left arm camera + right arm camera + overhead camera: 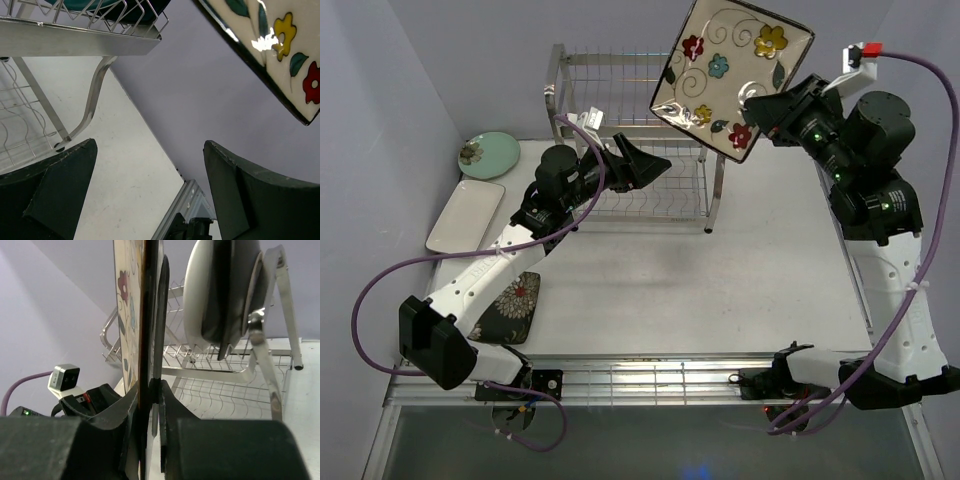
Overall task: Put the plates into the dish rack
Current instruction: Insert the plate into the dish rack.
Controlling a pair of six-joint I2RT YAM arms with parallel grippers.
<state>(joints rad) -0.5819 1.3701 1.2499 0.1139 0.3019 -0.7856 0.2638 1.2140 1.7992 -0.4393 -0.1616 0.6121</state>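
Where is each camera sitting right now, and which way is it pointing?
Top external: fixed above and behind the bases, looking down on the table and dish rack; both arms show, right fingers holding up the flowered plate.
Left wrist: in front of the rack, below its upper tier, looking sideways past its open left fingers.
Right wrist: looks along its fingers, shut on the plate's edge, toward stored plates in the rack.
Shared: all three show the flowered plate and the rack.
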